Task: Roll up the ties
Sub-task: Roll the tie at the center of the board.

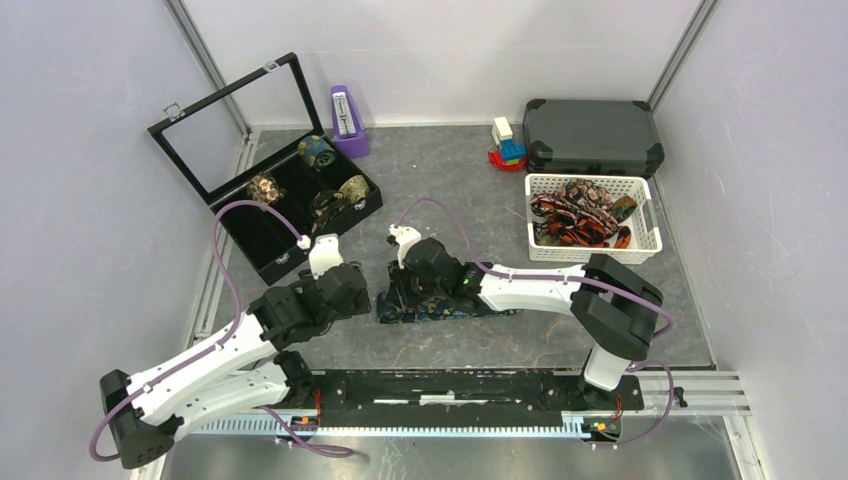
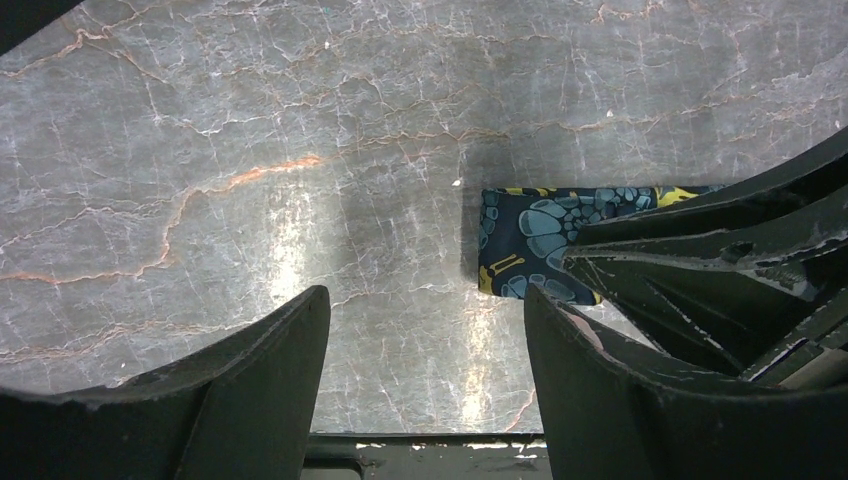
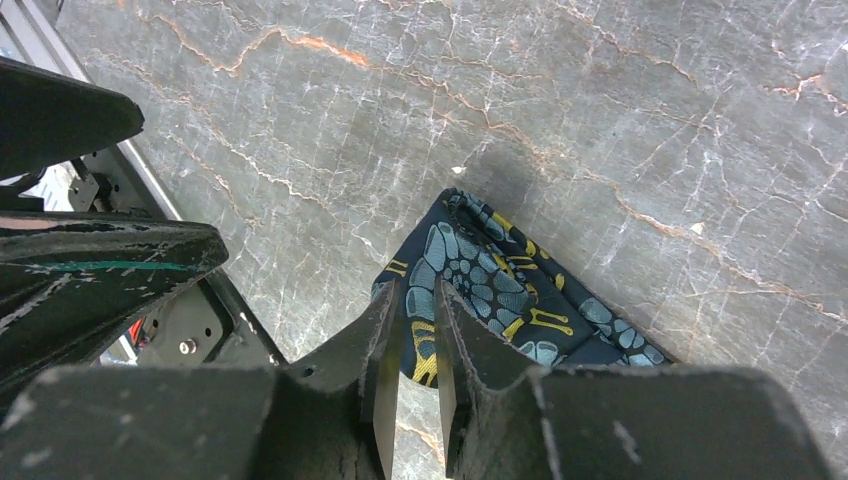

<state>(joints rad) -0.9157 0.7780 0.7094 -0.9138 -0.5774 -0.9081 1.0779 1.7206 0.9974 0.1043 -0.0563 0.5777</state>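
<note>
A dark navy tie (image 1: 425, 312) with a blue and gold pattern lies flat on the grey marble table in front of the arms. Its left end is folded over (image 3: 490, 275). My right gripper (image 3: 418, 290) is nearly shut above that folded end, with no fabric pinched between the narrow jaws. My left gripper (image 2: 425, 300) hovers open just left of the tie's end (image 2: 530, 235), with only bare table between its fingers. In the top view only the right (image 1: 395, 290) gripper is over the tie's left end; the left one is apart from it, to the left.
A black display box (image 1: 350, 215) with its lid up stands at the back left and holds rolled ties (image 1: 318, 150). A white basket (image 1: 592, 251) of loose ties (image 1: 575, 215) sits at the right. Behind are a dark case (image 1: 593, 135), toy blocks (image 1: 507, 145) and a purple metronome (image 1: 347, 120).
</note>
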